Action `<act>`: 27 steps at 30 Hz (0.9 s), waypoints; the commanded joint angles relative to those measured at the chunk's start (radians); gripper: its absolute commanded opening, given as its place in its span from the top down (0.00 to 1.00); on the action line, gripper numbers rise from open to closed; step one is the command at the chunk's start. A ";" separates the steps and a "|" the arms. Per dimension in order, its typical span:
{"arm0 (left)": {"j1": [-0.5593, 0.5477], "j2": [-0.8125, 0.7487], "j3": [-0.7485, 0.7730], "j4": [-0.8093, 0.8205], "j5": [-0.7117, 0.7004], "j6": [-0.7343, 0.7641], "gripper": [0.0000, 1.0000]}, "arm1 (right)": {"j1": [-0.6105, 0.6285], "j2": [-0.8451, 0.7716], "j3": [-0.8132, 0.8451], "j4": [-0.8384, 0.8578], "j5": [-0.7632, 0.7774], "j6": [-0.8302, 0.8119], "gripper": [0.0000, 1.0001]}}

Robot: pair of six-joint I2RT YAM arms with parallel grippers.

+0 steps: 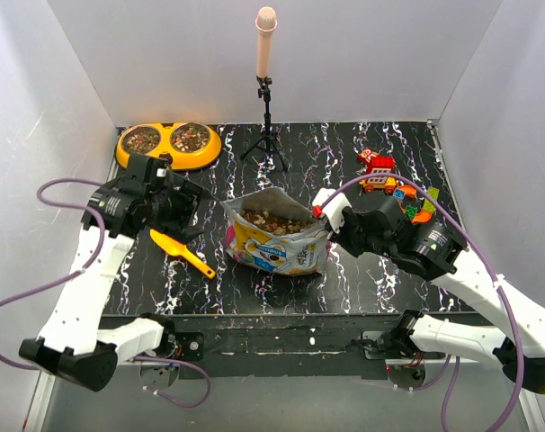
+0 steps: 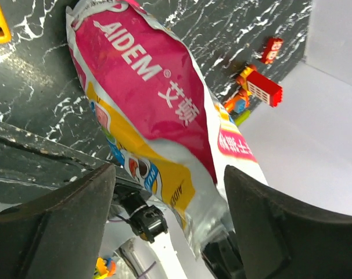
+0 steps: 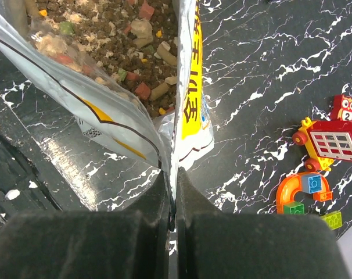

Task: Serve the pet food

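My right gripper [image 3: 173, 174] is pinching the bag [image 3: 109, 116] edge, kibble [image 3: 106, 35] showing inside. My left gripper [image 2: 170, 197] is wide open, holding nothing.

scoop [image 1: 182, 253] left of pet food bag [image 1: 277, 243], toys [image 1: 394, 187] right, tripod [image 1: 267, 135] behind

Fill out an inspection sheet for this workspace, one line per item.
Surface: black marbled table.
Job's things: kibble in the open bag; scoop lying left of it; double bowl far left, kibble in both cups.
Clutter: toy bricks far right; tripod at the back.
Grippers: left gripper open, bag in front of it; right gripper shut on the bag's rim.
Cables: purple cables looping off both arms.
Surroundings: white walls on three sides.
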 commanded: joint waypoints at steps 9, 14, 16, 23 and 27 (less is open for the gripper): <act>0.004 -0.008 0.019 0.047 0.160 -0.226 0.05 | -0.011 -0.021 0.083 0.018 -0.008 0.000 0.99; 0.000 0.017 -0.008 0.107 0.220 -0.297 0.15 | -0.011 -0.012 0.089 0.020 -0.018 0.003 0.99; -0.024 0.020 -0.021 0.118 0.220 -0.318 0.17 | -0.012 -0.014 0.089 0.021 -0.012 0.004 0.99; -0.099 0.026 -0.070 0.175 0.208 -0.349 0.21 | -0.012 -0.015 0.089 0.018 0.004 0.007 0.99; -0.108 0.029 -0.071 0.236 0.177 -0.329 0.44 | -0.011 -0.018 0.085 0.017 0.013 0.008 0.99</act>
